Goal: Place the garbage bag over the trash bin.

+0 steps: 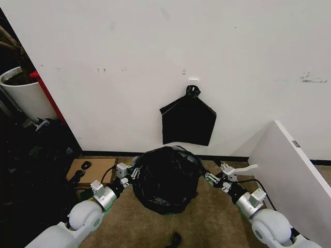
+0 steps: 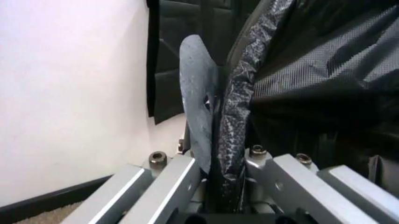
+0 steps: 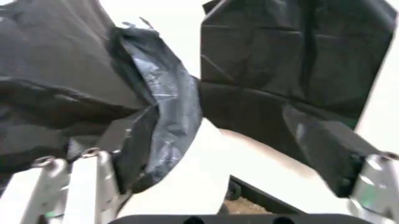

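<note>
glossy black garbage bag [image 1: 165, 178], white wall [image 1: 155, 51], tan carpet [image 1: 207, 222]

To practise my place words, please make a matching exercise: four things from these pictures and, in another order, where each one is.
Things:
1 garbage bag
2 flat black bundle
3 plant pot
4 left tool

Places:
a hangs on the wall
b far left, beside something red
c clamps the bag's edge
d low, on the carpet

Pairs: 1-d, 2-a, 3-b, 4-c

Left gripper [image 2: 215, 154] pinched on a crinkled fold of the garbage bag [image 2: 240, 102], grey finger pad [image 2: 196, 107] flat against the fold, black plastic bulging beside it, white wall [image 2: 68, 93] on the pad's far side
</note>
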### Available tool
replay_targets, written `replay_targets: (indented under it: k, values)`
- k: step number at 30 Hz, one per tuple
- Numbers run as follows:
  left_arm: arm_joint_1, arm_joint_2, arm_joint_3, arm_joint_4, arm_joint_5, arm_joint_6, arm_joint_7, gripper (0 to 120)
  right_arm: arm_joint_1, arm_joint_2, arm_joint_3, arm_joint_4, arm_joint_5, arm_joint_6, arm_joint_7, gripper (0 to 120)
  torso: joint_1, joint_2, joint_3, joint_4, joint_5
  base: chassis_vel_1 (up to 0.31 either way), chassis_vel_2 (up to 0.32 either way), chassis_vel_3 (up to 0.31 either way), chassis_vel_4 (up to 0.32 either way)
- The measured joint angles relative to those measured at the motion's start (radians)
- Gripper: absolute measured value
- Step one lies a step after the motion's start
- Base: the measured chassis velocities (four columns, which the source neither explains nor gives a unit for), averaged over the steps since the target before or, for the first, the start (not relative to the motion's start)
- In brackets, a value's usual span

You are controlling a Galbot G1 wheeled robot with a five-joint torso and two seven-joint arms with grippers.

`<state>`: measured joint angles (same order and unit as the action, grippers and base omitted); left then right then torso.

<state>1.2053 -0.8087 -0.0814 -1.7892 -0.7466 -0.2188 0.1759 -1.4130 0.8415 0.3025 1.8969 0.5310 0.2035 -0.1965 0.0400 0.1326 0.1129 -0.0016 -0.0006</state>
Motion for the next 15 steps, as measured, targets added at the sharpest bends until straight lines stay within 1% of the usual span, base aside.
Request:
replay_targets:
  k: [1,2,3,4,5,6,7,8,10,11,13,15]
  values:
    - [0.000,0.000,0.000,-0.001,0.001,0.001,0.000,1,0.001,0.000,0.001,-0.003,0.006,0.003,-0.012,86,0.000,0.000,0.000,0.0000,0.0001,0.000,0.000,0.000,0.000]
    - [-0.001,0.000,0.000,-0.001,0.001,0.001,-0.001,1,0.001,0.001,0.001,-0.005,0.011,0.003,-0.014,87,0.000,0.000,0.000,-0.0001,0.0002,0.000,0.000,0.000,0.000]
    - [-0.001,-0.003,0.000,-0.001,0.002,0.004,-0.007,1,0.003,0.006,0.001,-0.007,0.020,0.003,-0.009,93,0.000,0.000,0.000,-0.0001,0.0003,0.000,0.000,0.000,0.000]
    - [-0.001,-0.004,0.000,-0.002,0.001,0.006,-0.013,1,0.004,0.011,0.001,-0.007,0.025,0.002,0.003,96,0.000,0.000,0.000,0.0000,0.0001,0.000,0.000,0.000,0.000]
    - [-0.001,-0.004,0.000,-0.002,0.001,0.008,-0.017,1,0.005,0.015,0.002,-0.006,0.029,-0.003,0.018,96,0.000,0.000,0.000,0.0000,0.0001,0.000,0.000,0.000,0.000]
    - [0.000,-0.007,-0.002,-0.004,0.001,0.017,-0.035,1,0.006,0.024,0.006,0.000,0.041,-0.020,0.067,99,0.000,0.000,0.000,0.0000,0.0003,0.000,0.000,0.000,0.000]
    - [0.000,-0.007,-0.002,-0.004,0.001,0.017,-0.035,1,0.006,0.024,0.006,0.000,0.041,-0.020,0.067,99,0.000,0.000,0.000,0.0000,0.0003,0.000,0.000,0.000,0.000]
    - [0.001,-0.010,-0.003,-0.006,0.004,0.026,-0.056,1,0.006,0.031,0.010,0.011,0.053,-0.035,0.107,100,0.000,0.000,0.000,0.0000,0.0005,0.000,0.000,0.000,0.000]
    - [0.002,-0.025,-0.004,-0.010,0.015,0.065,-0.140,1,0.000,0.049,0.031,0.055,0.082,-0.081,0.216,100,0.000,0.000,0.000,0.0002,0.0000,0.000,0.000,0.000,0.000]
    - [0.004,-0.036,-0.005,-0.018,0.013,0.093,-0.193,1,-0.009,0.064,0.042,0.095,0.086,-0.117,0.291,100,0.000,0.000,0.000,0.0002,-0.0001,0.000,0.000,0.000,0.000]
    - [0.010,-0.053,-0.004,-0.036,0.012,0.132,-0.272,1,-0.029,0.083,0.044,0.177,0.075,-0.187,0.400,100,0.000,0.000,0.000,0.0000,-0.0001,0.000,0.000,0.000,0.000]
    - [0.014,-0.066,0.003,-0.057,0.022,0.156,-0.332,1,-0.046,0.098,0.021,0.263,0.062,-0.271,0.496,96,0.000,0.000,0.000,0.0000,0.0001,0.000,0.000,0.000,0.000]
